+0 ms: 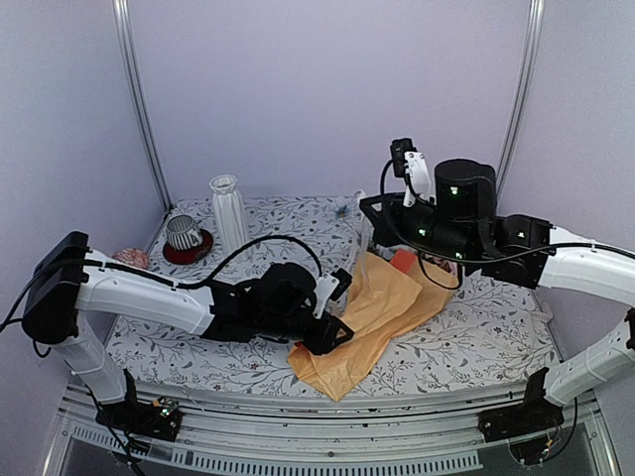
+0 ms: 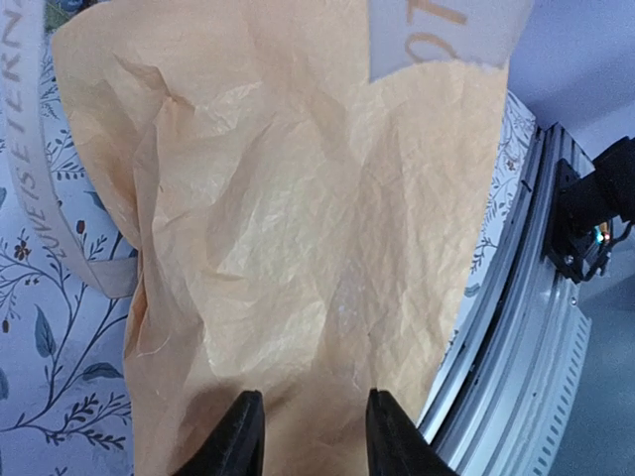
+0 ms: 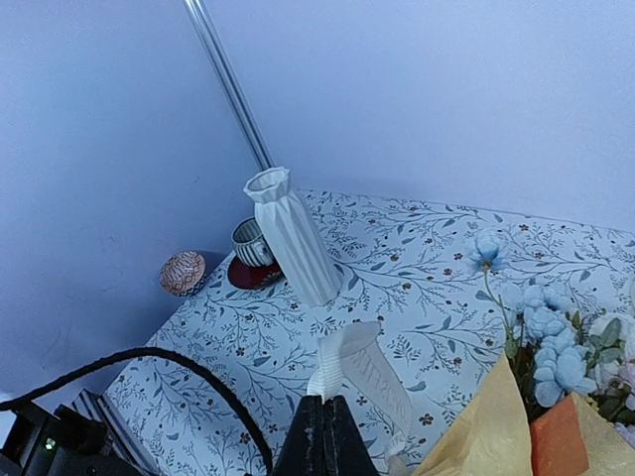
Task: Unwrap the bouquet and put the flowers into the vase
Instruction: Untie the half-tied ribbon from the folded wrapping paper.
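Observation:
The bouquet's wrapping, crinkly orange paper (image 1: 372, 317), lies spread open on the flowered tablecloth. My left gripper (image 2: 316, 426) hovers low over its near part (image 2: 298, 248) with the jaws apart and nothing pinched between them. A sheer whitish ribbon (image 3: 362, 372) with lettering rises from the bouquet. My right gripper (image 3: 325, 402), raised above the table, is shut on its end. Pale blue flowers (image 3: 546, 337) poke out of the paper (image 3: 496, 426) at the right wrist view's right edge. The white ribbed vase (image 1: 228, 210) (image 3: 290, 233) stands upright at the back left, apart from both grippers.
A striped grey cup on a red saucer (image 1: 185, 236) (image 3: 250, 248) sits left of the vase, and a small patterned bowl (image 1: 131, 258) sits nearer the left wall. The table's metal front rail (image 2: 536, 377) runs close beside the paper's edge. A black cable (image 3: 179, 372) loops below the right gripper.

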You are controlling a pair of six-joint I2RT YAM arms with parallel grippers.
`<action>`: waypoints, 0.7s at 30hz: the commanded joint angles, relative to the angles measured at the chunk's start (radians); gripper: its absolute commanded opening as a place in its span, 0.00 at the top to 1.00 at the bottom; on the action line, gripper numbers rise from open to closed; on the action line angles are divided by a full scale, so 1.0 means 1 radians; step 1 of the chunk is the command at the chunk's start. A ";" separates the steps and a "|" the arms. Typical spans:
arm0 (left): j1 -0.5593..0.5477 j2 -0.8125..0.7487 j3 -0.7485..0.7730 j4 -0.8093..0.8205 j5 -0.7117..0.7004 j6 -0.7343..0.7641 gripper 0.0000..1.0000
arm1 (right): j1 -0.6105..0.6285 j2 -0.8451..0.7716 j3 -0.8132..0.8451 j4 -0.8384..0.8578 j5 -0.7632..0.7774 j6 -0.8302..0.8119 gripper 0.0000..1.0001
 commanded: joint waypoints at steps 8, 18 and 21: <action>-0.035 -0.130 -0.127 0.085 -0.113 -0.005 0.62 | -0.048 0.162 0.121 0.163 -0.079 -0.024 0.98; -0.036 -0.182 -0.187 0.104 -0.147 -0.009 0.62 | -0.093 0.418 0.360 0.342 -0.084 -0.096 0.98; -0.036 -0.202 -0.206 0.106 -0.157 -0.015 0.62 | -0.117 0.547 0.489 0.352 -0.108 -0.106 0.92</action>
